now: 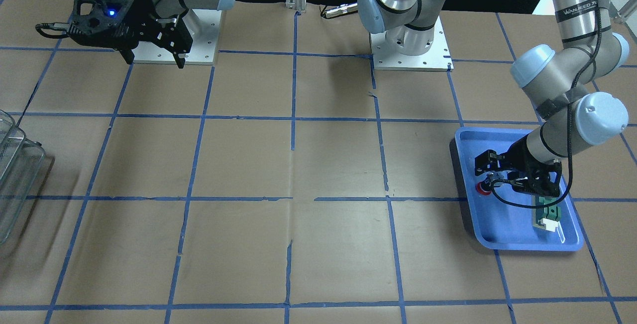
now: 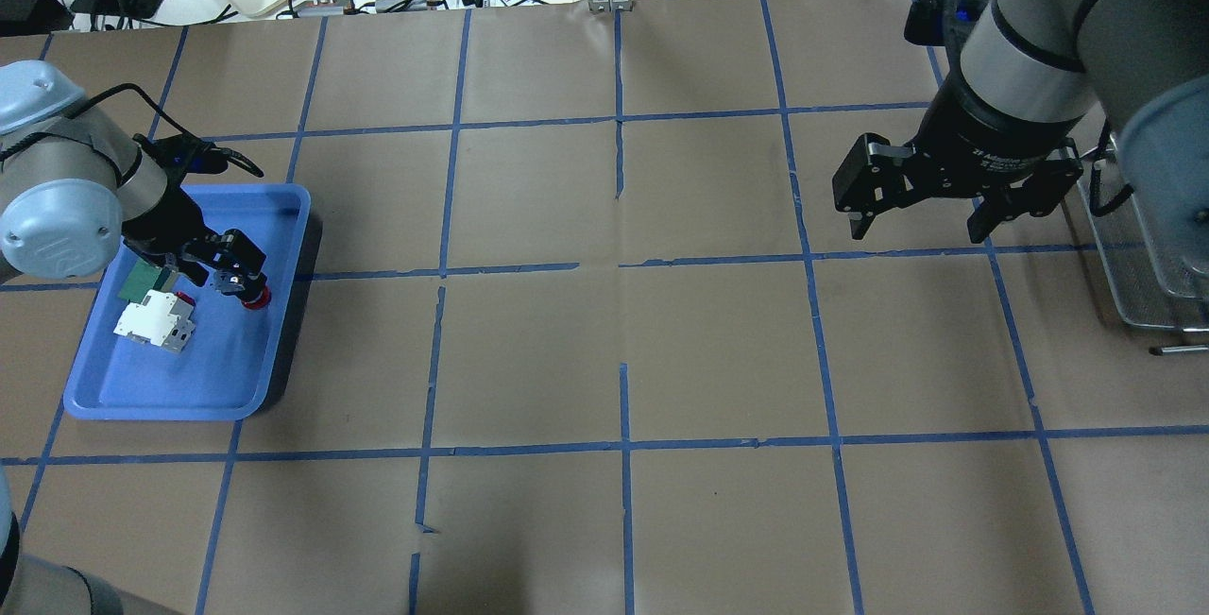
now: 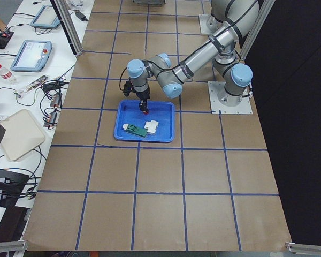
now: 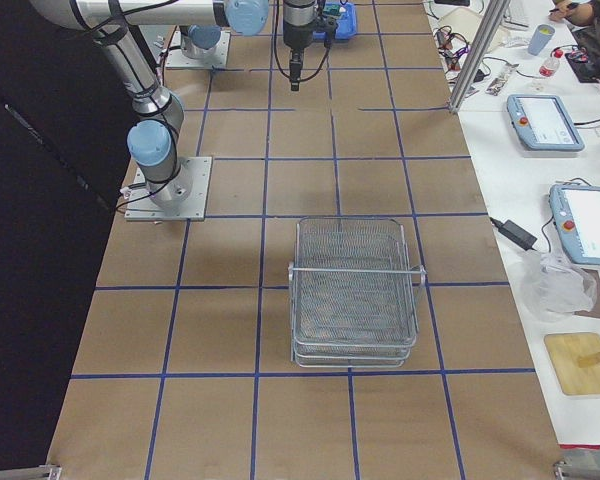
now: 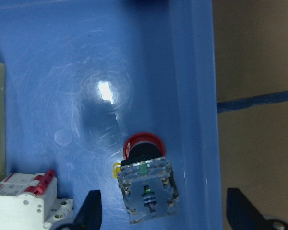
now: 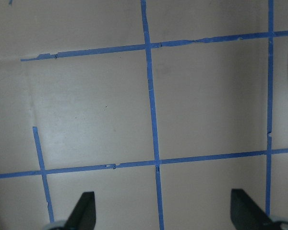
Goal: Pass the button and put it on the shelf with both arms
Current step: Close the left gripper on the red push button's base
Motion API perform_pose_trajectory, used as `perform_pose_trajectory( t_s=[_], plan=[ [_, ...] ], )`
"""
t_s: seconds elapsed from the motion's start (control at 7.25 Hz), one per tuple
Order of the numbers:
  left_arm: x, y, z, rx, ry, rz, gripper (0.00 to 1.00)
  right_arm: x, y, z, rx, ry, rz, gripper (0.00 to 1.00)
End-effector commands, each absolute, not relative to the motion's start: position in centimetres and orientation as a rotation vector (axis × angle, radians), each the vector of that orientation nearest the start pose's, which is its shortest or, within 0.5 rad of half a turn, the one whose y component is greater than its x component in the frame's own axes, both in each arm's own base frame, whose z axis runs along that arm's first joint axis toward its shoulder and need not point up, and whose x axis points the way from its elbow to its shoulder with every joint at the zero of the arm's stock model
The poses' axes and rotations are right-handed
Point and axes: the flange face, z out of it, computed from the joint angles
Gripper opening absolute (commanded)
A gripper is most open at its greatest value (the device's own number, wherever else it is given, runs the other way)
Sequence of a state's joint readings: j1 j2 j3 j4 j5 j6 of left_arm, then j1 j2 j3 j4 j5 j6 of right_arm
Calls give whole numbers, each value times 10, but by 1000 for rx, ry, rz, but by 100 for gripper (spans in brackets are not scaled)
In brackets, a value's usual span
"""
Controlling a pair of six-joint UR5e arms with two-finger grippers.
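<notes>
The button [image 5: 146, 191] stands upside down in the blue tray [image 5: 197, 72], with its red cap pointing away from the wrist camera and its grey contact block nearest. It also shows in the front view [image 1: 481, 188] and the overhead view [image 2: 255, 298]. My left gripper [image 5: 165, 211] is open and reaches down into the tray, one finger on each side of the button, not touching it. My right gripper [image 2: 916, 228] is open and empty, held above the table near the wire-mesh shelf [image 2: 1148, 265]. The shelf shows whole in the right side view [image 4: 355, 290].
A white block with red marks [image 2: 156, 324] and a green-and-white flat part [image 2: 142, 281] lie in the tray beside the left gripper. The tray [image 2: 161, 402] sits at the table's left end and the shelf at its right end. Brown paper with blue tape lines covers the table.
</notes>
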State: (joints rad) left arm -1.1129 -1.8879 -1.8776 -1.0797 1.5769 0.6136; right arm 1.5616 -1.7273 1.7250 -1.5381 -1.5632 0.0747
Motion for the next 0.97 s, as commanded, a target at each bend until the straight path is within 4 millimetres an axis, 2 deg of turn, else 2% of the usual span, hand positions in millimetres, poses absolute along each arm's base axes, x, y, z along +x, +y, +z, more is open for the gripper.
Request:
perform_pose_trajectory(
  t_s=[0.0,0.28,0.41,0.55,0.69,0.83],
  plan=[
    [120,-543,225,246,3188,179,51,130,-424,479,132,3132,56,100],
    [121,-545,227,230,3179,147,9,131,-423,479,128,3129,58,100],
    [121,-545,231,235,3176,139,0,131,-424,477,130,3130,72,100],
    [119,-545,247,229,3172,94,0,131,-424,477,130,3132,75,100],
    [107,-546,265,216,3171,73,0,130,-424,477,132,3130,68,100],
    [86,-550,286,207,3287,-15,0,130,-425,477,137,3132,68,100]
  ],
)
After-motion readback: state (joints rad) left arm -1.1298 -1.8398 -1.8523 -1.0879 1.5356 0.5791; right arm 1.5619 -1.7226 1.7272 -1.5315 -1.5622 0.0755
